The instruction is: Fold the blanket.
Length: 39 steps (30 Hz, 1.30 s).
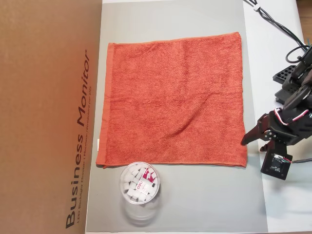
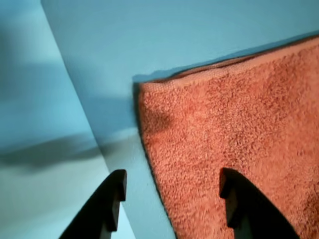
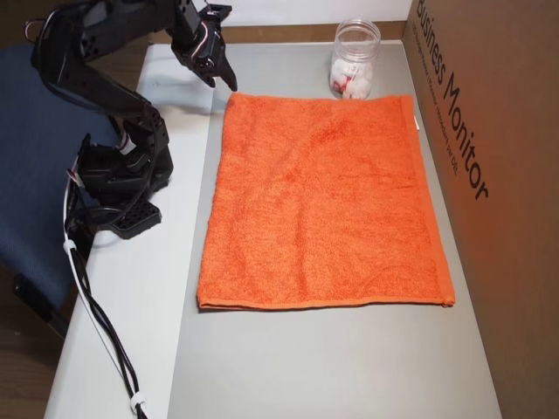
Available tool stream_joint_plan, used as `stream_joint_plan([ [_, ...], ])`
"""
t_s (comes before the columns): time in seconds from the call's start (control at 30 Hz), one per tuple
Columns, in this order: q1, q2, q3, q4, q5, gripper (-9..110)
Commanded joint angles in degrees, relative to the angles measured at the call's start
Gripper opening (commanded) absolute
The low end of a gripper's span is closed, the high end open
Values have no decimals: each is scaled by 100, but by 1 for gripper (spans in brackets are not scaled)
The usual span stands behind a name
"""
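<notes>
While the blanket [image 1: 173, 100] lies flat and unfolded on the grey mat [image 1: 195, 204], the gripper [image 2: 172, 191] hangs wide open straddling its near corner edge, one finger over cloth

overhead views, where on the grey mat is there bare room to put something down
Bare grey mat runs along the blanket edge farthest from the tub. Another bare strip lies between blanket and mat edge. It is crowded at the tub and at the blanket corner where the open tool hovers.
</notes>
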Motion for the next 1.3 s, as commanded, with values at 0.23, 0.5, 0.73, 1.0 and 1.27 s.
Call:
stream_joint_plan([
  [0.23, -439, -677, -193, -1090, -26, 19],
  [0.5, -413, -1354, -264, -1521, -26, 19],
  [0.73, -229, -1494, -220, -1529, -26, 19],
  [1.0, -35, -1521, -185, -1529, -18, 19],
  [1.27, 149, -2030, -272, -1538, 53, 19],
])
